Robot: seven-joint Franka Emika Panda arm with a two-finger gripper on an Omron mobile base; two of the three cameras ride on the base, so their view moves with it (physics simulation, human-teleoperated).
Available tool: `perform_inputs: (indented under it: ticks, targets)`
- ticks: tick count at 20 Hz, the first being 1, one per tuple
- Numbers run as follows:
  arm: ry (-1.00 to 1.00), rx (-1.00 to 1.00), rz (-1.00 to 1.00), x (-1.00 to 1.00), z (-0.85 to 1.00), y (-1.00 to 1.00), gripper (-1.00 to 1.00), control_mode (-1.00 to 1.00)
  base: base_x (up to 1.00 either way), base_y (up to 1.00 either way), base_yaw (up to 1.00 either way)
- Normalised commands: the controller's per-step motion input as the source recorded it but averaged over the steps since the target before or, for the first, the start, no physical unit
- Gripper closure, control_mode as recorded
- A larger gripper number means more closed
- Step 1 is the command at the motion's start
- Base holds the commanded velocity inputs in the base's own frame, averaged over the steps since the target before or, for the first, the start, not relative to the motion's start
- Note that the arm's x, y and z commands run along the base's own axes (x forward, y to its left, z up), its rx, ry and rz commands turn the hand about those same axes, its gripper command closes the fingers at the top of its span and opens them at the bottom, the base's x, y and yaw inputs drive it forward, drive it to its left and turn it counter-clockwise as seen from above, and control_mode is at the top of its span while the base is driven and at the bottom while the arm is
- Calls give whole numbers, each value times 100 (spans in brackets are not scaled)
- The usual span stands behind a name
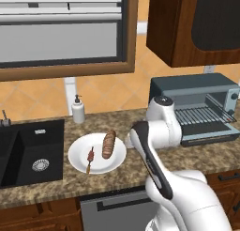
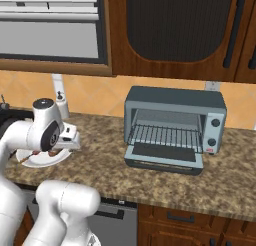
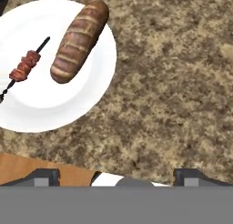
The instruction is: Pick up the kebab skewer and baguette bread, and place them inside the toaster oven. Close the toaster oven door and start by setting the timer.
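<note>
Left of centre in the left base view, you have a white plate [image 1: 78, 163] on the speckled counter [image 1: 206, 155], and it holds two things lying side by side without touching: the kebab skewer [image 1: 90, 158], a thin stick with dark red chunks bunched near its upper end, and to its right the baguette bread [image 1: 108, 144], an oblong brown loaf with scored crust. At the right of the frame the toaster oven [image 1: 194, 87] stands with the toaster oven door [image 1: 209, 132] dropped flat toward you, its wire rack bare. A black sink [image 1: 28, 150] sits at the left edge, a soap dispenser [image 1: 78, 110] behind the plate.

Turning to the right base view, you see the toaster oven [image 2: 172, 99] right of centre, blue-grey, the toaster oven door [image 2: 164, 157] lying open on the counter [image 2: 100, 165], nothing on the rack, two round knobs at its right. The plate [image 2: 30, 161] peeks out at the left edge behind the arm.

From the hand view, the plate [image 3: 41, 109] fills the upper left; the kebab skewer [image 3: 25, 67] lies near its left side and the baguette bread [image 3: 80, 40] slants beside it, one end reaching the rim. The gripper [image 3: 116, 177] hangs over bare counter [image 3: 182, 82], its fingertips [image 3: 42, 176] spread wide apart with nothing between them.
</note>
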Motion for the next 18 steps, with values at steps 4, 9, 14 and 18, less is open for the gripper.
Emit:
perform_inputs:
  ticks: [4, 9, 14, 18]
  targets:
    - [8, -2, -17, 4, -6, 100, -100, -100, 0, 0, 0]
    - [5, 1, -10, 8, -31, 100, -100, -100, 0, 0, 0]
    - [7, 5, -4, 14, -25, 81, -100, -100, 0, 0, 0]
    - [17, 14, 0, 29, -26, 22, -100, -100, 0, 0, 0]
